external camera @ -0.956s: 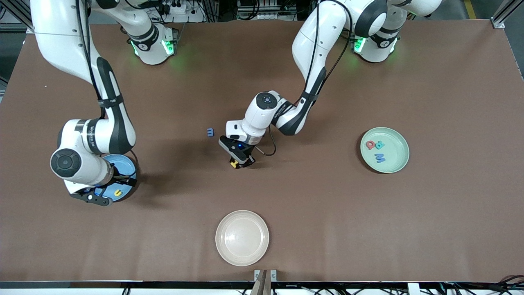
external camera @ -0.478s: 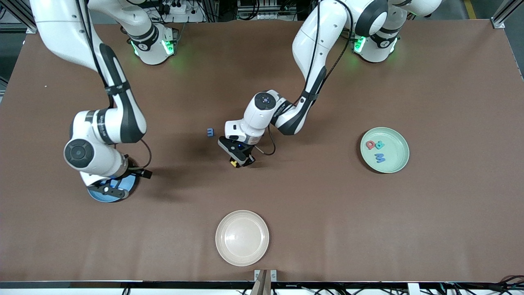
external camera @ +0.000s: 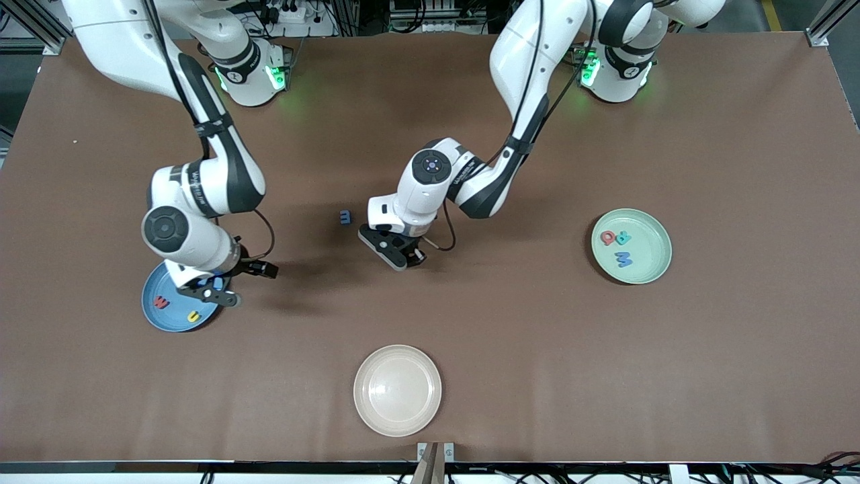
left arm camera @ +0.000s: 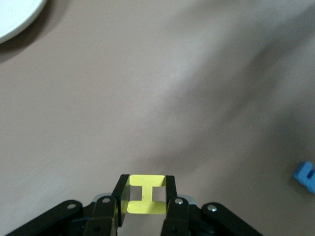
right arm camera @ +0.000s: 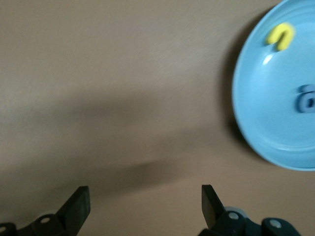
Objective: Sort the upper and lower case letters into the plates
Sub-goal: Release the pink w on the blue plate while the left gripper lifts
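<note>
While the left claw [left arm camera: 143,202] hangs over mid-tabletop [external camera: 510,349] clamped on a yellow H [left arm camera: 143,194], the right claw [right arm camera: 142,206] gapes, empty, by the blue plate [external camera: 156,319]; next, probably, carrying H to the green plate [external camera: 655,263]; blue m [external camera: 345,217] waits.

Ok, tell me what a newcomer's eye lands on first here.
First, the left gripper near mid-table, pinching a yellow H, with a blue letter lying loose beside it. Then the right gripper, open at the edge of the sky blue plate. The mint green plate holds three letters.
</note>
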Controlling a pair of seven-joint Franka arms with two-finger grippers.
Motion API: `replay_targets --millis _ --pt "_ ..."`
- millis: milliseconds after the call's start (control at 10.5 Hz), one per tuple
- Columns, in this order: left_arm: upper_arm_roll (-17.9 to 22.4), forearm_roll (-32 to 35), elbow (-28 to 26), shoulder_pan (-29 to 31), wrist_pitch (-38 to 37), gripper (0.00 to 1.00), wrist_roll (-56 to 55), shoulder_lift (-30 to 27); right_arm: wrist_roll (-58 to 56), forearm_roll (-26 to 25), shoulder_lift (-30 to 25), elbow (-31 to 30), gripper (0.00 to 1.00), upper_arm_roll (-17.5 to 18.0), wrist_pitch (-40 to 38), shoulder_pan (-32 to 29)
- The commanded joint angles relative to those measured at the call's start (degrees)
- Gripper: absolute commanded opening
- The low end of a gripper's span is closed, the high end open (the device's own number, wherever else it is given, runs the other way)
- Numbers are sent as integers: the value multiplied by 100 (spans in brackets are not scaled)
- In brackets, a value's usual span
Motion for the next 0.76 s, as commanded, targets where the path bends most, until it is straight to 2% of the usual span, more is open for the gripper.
replay_targets --millis 0,191,287,478,669 --pt "24 489 -230 314 -1074 0 -38 -662 241 28 -188 -381 100 511 273 65" --pt "32 517 -422 753 -2243 0 801 -1180 365 28 -74 -390 100 652 414 547" --pt "41 517 -832 1034 -2405 0 1503 -1548 365 28 -65 -408 100 767 432 645" --pt "137 526 -1851 1465 -2407 0 2744 -2270 575 10 -65 -617 100 1196 668 655" --pt "558 526 -2774 1607 -2110 0 3852 -2745 585 -95 -117 -995 100 1374 906 664"
